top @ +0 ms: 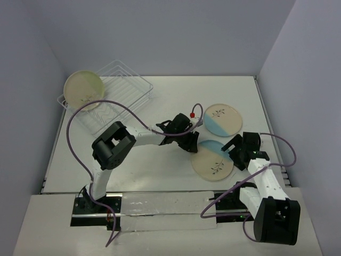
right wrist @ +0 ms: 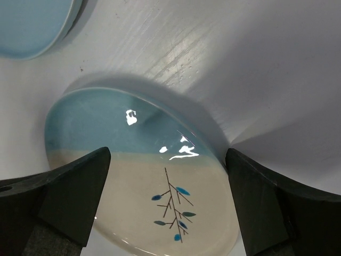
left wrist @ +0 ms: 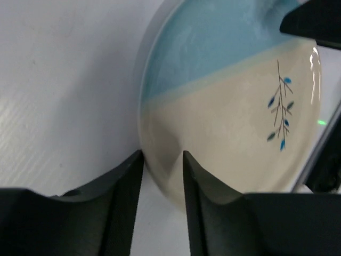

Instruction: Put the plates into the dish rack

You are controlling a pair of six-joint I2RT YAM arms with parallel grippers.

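One cream plate stands in the rack (a third done, I judge), well away from both pincers. The left pincer straddles the near plate at its rim; clamped or not, I cannot tell. The right pincer gapes around it. The far plate lies just beyond.

On the white surface a wire dish rack is set far left — a farther plate and a nearer plate, both cream-and-blue, are laid right.

The blue-and-cream plate is gleaming with glossy ceramic glaze; my left fingers are looking like matt black plastic; the white table is showing a matt, faintly streaked surface.
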